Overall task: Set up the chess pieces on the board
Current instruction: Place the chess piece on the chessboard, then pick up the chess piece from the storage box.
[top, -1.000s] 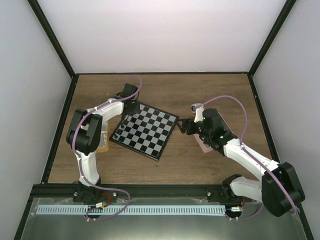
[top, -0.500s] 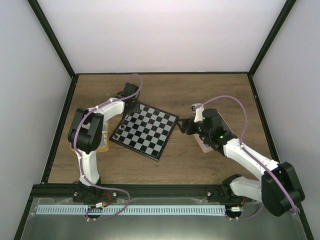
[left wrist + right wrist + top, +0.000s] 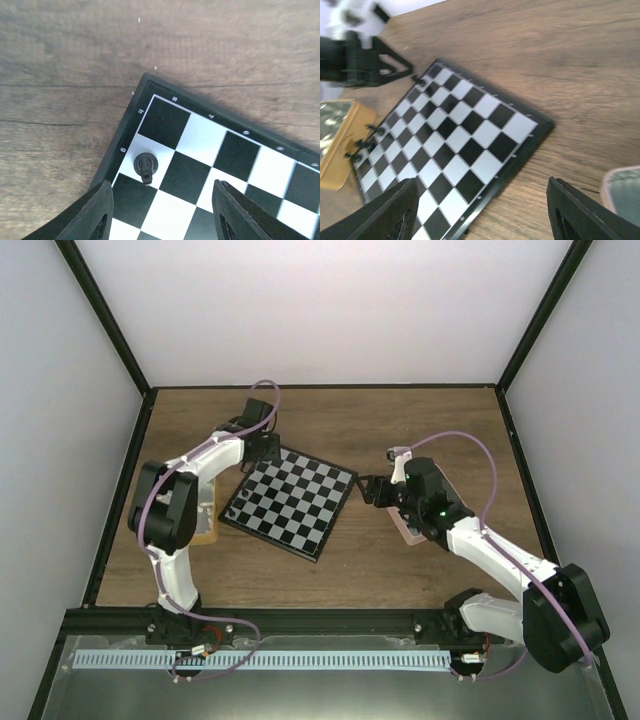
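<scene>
few black chess pieces [image 3: 145, 165] stand along one edge of the board [image 3: 200, 137]; most squares bare, so i judge it early. left gripper [image 3: 161, 210] spread above one, right gripper [image 3: 485, 210] wide, both empty.

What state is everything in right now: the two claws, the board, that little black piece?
Left gripper, open, above the black piece.
Right gripper, open, empty.
Black piece, standing on a pale edge square, free of the fingers.
Board, flat, mostly bare.
</scene>
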Robot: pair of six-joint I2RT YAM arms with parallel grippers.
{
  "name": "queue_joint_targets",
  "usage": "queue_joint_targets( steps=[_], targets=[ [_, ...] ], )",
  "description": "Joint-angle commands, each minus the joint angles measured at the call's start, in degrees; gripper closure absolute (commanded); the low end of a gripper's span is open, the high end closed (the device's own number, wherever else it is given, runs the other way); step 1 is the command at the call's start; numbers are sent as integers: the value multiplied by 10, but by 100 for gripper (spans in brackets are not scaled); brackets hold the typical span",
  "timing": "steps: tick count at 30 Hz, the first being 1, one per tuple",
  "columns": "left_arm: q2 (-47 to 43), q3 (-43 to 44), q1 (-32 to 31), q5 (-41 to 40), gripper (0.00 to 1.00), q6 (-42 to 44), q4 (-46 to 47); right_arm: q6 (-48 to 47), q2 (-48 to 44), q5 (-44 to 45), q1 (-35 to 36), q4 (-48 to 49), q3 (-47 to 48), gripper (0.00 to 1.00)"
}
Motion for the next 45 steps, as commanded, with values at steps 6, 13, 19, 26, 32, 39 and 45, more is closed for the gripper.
queue_joint_targets(
  steps=[6, 13, 19, 26, 32, 39, 45],
  targets=[
    [-167, -58, 2, 86, 43, 7, 34, 101, 53, 190, -65, -131, 59, 34],
    [-269, -147, 2, 178, 43, 5, 96, 118, 136, 214, -127, -185, 97, 40],
    [-292, -173, 2, 198, 43, 9, 103, 119, 201, 247, -130, -206, 124, 43],
    [-289, -176, 1, 203, 43, 13, 101, 121, 254, 308, -129, -227, 145, 46],
    [-285, -177, 1, 203, 44, 17, 102, 93, 278, 297, -138, -202, 147, 49],
    [-286, -178, 1, 201, 43, 19, 101, 74, 298, 285, -142, -194, 152, 63],
    [-283, -178, 2, 203, 43, 19, 102, 64, 295, 286, -142, -189, 146, 71]
  ],
)
